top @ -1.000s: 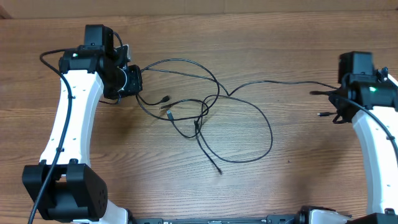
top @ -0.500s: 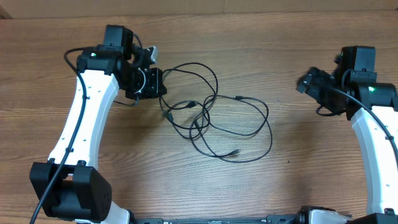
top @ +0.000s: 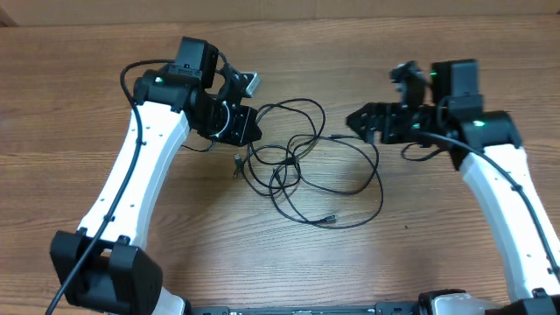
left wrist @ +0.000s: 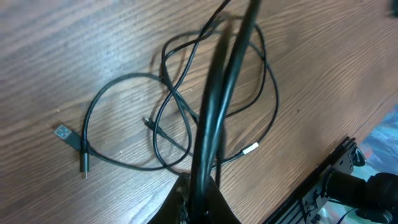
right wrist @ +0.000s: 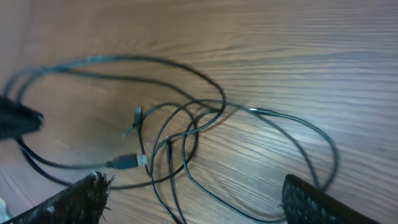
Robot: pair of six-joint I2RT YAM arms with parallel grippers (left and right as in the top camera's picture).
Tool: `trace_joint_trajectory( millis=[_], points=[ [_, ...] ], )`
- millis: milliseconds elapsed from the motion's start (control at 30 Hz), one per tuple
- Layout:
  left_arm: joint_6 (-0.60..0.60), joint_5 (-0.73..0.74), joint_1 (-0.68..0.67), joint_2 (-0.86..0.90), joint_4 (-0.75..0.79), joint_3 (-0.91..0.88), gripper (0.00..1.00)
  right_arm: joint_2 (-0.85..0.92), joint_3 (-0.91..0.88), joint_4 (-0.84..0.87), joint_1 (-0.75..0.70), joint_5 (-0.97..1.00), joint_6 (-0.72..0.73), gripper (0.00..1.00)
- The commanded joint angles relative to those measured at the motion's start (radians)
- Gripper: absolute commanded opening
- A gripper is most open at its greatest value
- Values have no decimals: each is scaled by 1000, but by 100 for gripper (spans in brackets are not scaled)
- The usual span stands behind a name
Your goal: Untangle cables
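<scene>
Closer together over the wooden table (top: 455,227) now, left hand (top: 245,127) grasps cables (top: 297,166), right hand (top: 359,122) hangs released.

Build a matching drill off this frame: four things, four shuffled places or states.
Things
1. left gripper
2. right gripper
3. cables
4. table

Places or states
A. open, just right of the tangle
B. brown wood grain
C. shut on a cord at the tangle's left edge
D. loose overlapping loops, mid-table

Pairs: 1-C, 2-A, 3-D, 4-B
</scene>
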Motion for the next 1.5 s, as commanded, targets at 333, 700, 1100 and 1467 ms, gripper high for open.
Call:
trace_joint_trajectory(
  millis=[333,700,1100,1467],
  points=[
    [34,211,-14,-184,-48,47,4,95,23,196,146,91,-47,81],
    [38,298,-23,-184,-73,47,4,111,23,318,210,91,-9,78],
    [38,348,-23,-184,-92,47,4,115,23,452,219,150,-10,58],
    [38,348,-23,-184,-94,47,4,115,23,539,219,-45,-36,73]
  ],
)
